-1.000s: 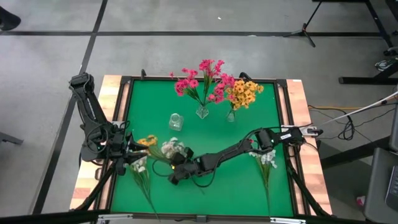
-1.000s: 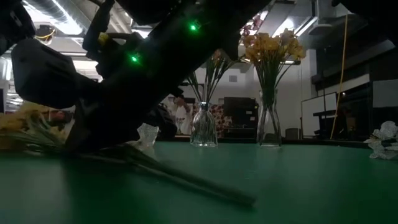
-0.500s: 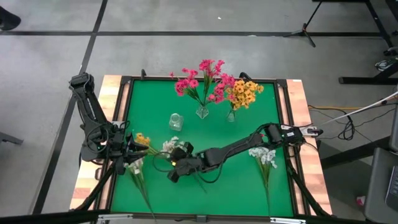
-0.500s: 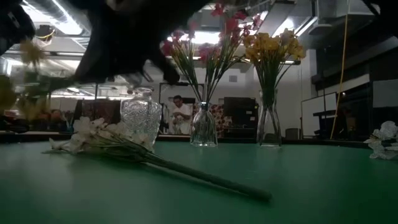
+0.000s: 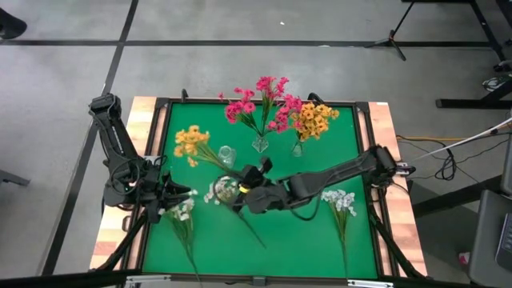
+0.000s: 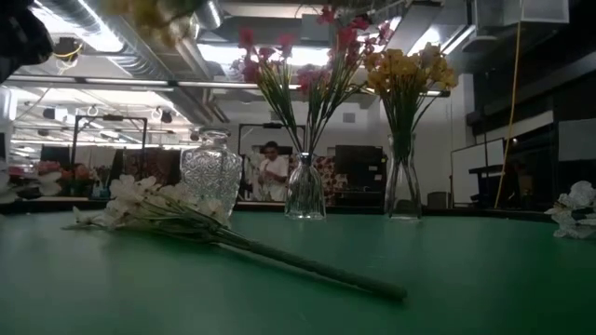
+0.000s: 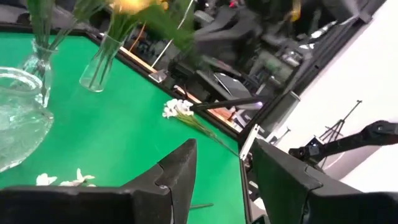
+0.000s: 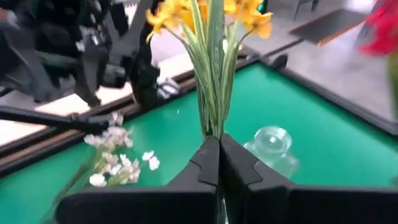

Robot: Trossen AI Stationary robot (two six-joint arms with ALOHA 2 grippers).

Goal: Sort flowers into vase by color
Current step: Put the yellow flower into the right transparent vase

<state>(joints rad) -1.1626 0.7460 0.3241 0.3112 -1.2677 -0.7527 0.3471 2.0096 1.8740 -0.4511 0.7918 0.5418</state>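
Note:
My right gripper (image 5: 250, 181) is shut on a yellow-orange sprig (image 5: 192, 142) held above the table's middle; its blossoms (image 8: 208, 14) show beyond the fingers. A white sprig (image 5: 221, 190) lies flat on the mat, stem (image 6: 307, 268) toward the near edge. Two more white sprigs lie at the left (image 5: 182, 213) and right (image 5: 340, 203). Pink flowers stand in one vase (image 5: 260, 145), yellow ones in another (image 5: 298, 149); a round glass vase (image 5: 226, 155) is empty. My left gripper (image 5: 180, 192) is open at the left edge, above the left white sprig. My right gripper pinches the yellow sprig's bundled green stems (image 8: 213, 127) between its two shut fingers, below the blossoms. The fingers lie along the stems. The sprig is lifted clear of the table, its blossoms slanting toward the far left, over the empty vase's side.
The wooden table rim (image 5: 152, 120) frames the green mat. Open mat lies near the front edge (image 6: 466, 279). The three vases stand in a row along the far half. People and room clutter show beyond the table in the low view.
My right gripper has risen from the mat and moved toward the far edge, carrying the yellow sprig, which is now lifted clear with its blossoms swung up toward the far left. The white sprig that lay beside it has stayed on the table.

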